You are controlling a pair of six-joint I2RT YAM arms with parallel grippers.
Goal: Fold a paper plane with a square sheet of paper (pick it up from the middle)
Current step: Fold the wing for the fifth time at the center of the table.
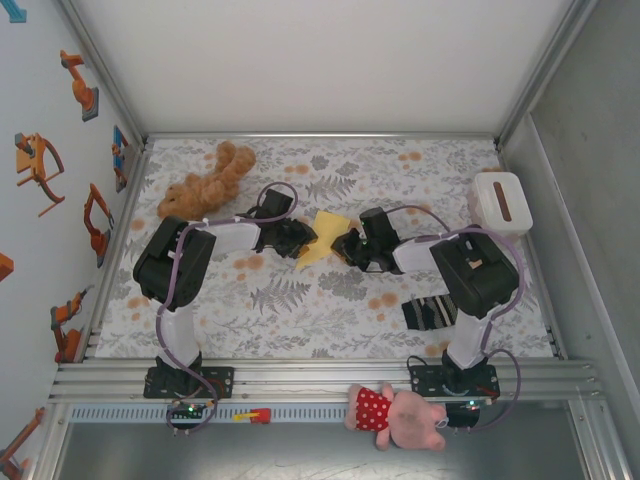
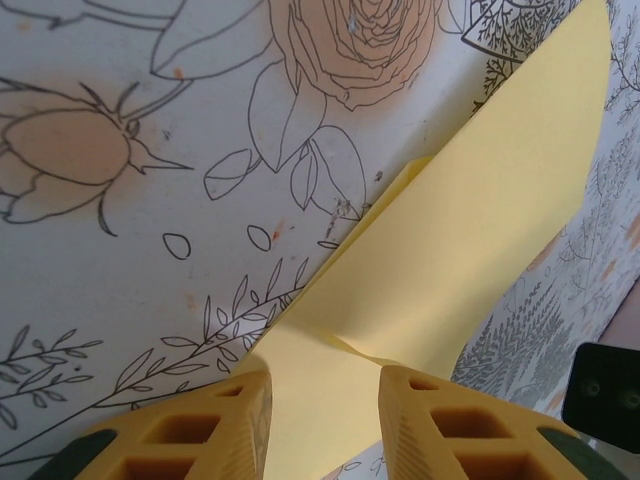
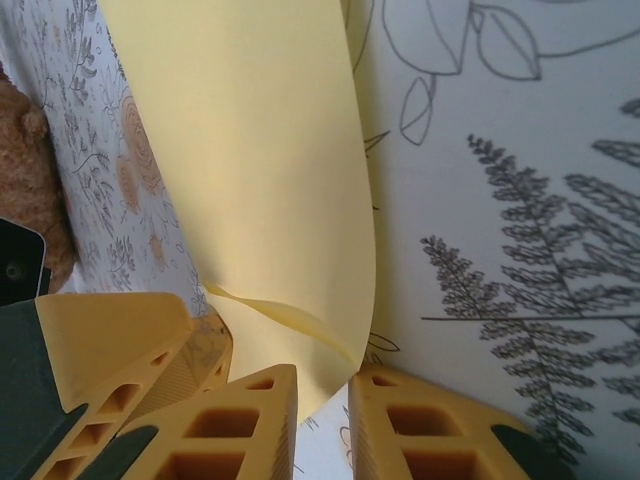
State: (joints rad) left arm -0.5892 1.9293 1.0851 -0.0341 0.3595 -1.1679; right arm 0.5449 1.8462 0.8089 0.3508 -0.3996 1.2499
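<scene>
A: State of your left gripper (image 2: 325,390)?
B: Released. Its fingers stand apart, and the square sheet of paper (image 2: 480,230) runs up from the gap, bowed off the bench (image 2: 120,250).
A: And your right gripper (image 3: 322,390)?
B: Narrowly parted, with the sheet's lower edge in the slot, unclamped. Both grippers meet at the sheet mid-bench. The brown teddy (image 1: 205,180) lies beyond the left arm.
</scene>
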